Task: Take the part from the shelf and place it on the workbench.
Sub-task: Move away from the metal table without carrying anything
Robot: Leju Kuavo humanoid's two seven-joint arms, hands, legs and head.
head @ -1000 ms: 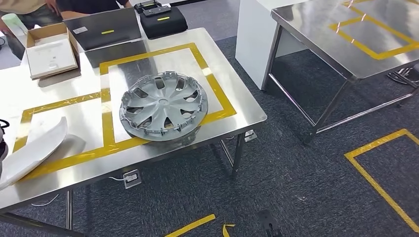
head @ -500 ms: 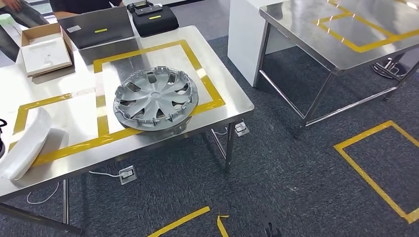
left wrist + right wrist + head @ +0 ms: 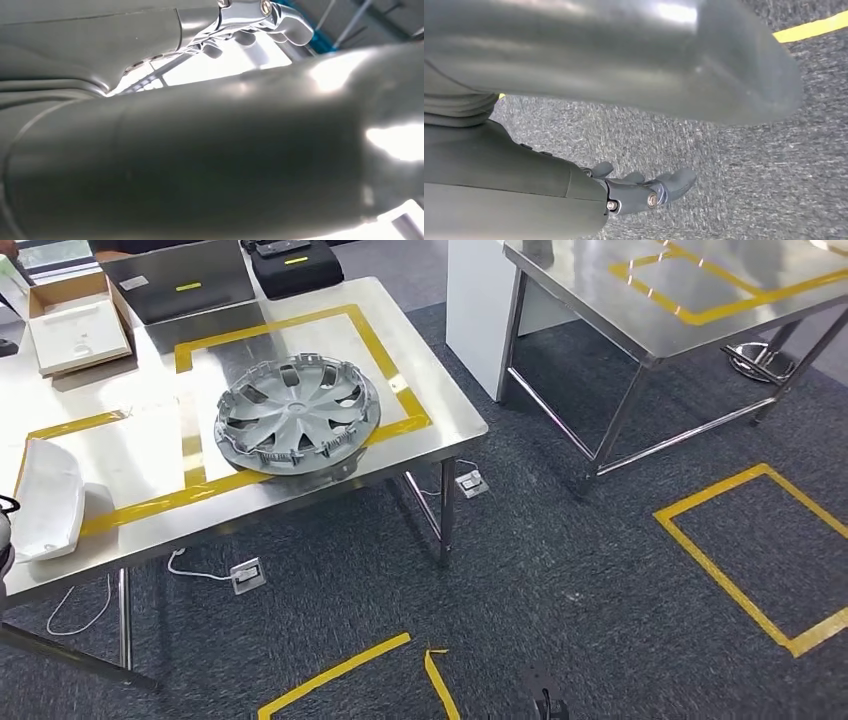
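A silver wheel cover [image 3: 297, 415] lies flat on the steel workbench [image 3: 445, 425], inside a yellow tape rectangle at its right end. A white curved part [image 3: 48, 498] lies in another taped field at the bench's left end. My left hand [image 3: 210, 150] shows in its wrist view as a thick grey thumb with the fingers [image 3: 250, 22] stretched out beyond it, nothing between them. In the right wrist view my right hand [image 3: 624, 192] hangs over grey carpet, its fingers [image 3: 676, 181] loosely bent and holding nothing.
At the bench's far side stand a cardboard box [image 3: 75, 325], a laptop [image 3: 180, 285] and a black case [image 3: 295, 262]. A second steel table [image 3: 600, 290] and a white cabinet [image 3: 475, 310] stand to the right. Yellow tape [image 3: 700, 550] marks the carpet.
The whole picture has shifted: the bench with the wheel cover now sits further up and left and looks smaller, so the camera has moved. The white curved part on the bench has turned and shifted.
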